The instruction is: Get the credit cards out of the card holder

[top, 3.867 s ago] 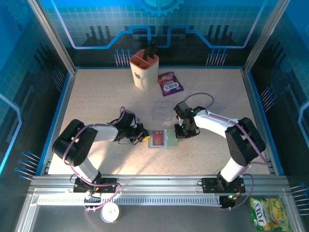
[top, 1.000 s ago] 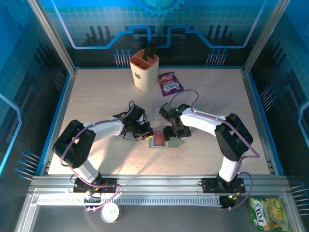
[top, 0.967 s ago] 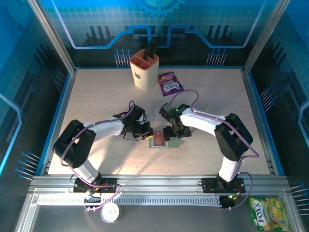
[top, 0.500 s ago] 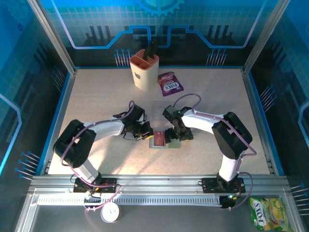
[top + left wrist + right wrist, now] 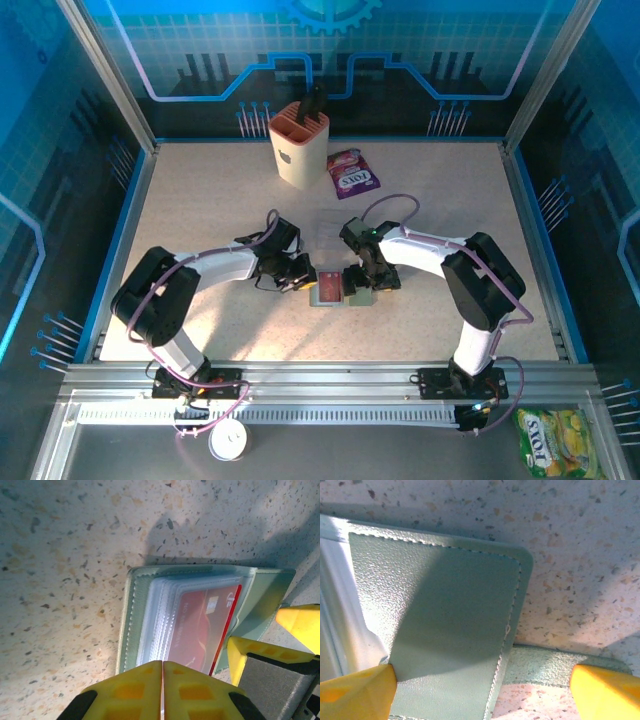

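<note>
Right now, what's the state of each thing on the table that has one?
card holder: open
red card: inside a clear sleeve of the holder
left fingers: shut, at the holder's edge
right fingers: open, astride the holder's cover flap
slotted cup: upright
candy packet: lying flat

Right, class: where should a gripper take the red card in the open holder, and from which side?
On the red card, pinch the long edge nearest the card holder fold, from the flap side: it seems to poke past the clear sleeves; the others are buried.
</note>
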You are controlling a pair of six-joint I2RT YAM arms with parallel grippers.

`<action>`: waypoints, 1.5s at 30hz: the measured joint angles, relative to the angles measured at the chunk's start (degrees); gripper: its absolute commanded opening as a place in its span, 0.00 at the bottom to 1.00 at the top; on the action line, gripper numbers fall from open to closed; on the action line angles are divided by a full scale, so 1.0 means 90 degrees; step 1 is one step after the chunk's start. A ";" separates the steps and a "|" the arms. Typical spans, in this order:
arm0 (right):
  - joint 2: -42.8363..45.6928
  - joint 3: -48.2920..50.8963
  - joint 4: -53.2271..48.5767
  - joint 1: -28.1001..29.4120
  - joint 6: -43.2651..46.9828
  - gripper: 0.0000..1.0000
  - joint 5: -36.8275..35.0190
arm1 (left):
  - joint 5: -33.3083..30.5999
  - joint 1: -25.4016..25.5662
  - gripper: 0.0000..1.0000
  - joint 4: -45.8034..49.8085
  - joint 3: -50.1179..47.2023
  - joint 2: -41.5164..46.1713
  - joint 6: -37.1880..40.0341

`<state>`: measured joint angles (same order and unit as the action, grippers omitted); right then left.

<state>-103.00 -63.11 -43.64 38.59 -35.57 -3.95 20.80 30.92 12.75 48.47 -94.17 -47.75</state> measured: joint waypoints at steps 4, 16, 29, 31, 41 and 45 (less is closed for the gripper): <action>-0.0036 -0.0058 -0.0051 0.0041 -0.0007 0.89 -0.0019 | -0.0053 0.0000 0.11 0.0080 0.0000 0.0206 0.0017; -0.0245 -0.0376 -0.0126 0.0333 -0.0063 0.89 -0.0032 | -0.0066 -0.0243 0.11 0.0202 -0.0046 0.0544 0.0141; -0.0262 -0.0447 -0.0177 0.0418 -0.0197 0.89 -0.0015 | -0.0039 -0.0299 0.11 0.0219 -0.0070 0.0544 0.0311; -0.0260 -0.0447 -0.0199 0.0418 -0.0197 0.89 -0.0015 | -0.0012 -0.0299 0.11 0.0214 -0.0070 0.0544 0.0323; 0.0136 -0.0447 -0.0340 0.0420 -0.0219 0.88 -0.0015 | 0.0134 -0.0260 0.10 -0.0022 -0.0080 0.0510 0.0291; 0.0299 -0.0454 -0.0386 0.0420 -0.0214 0.83 -0.0012 | 0.0175 -0.0214 0.10 -0.0073 -0.0080 0.0391 0.0287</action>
<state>-100.31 -67.20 -47.11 42.37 -37.50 -4.05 22.37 28.99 12.10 47.75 -90.65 -45.17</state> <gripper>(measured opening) 0.855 0.098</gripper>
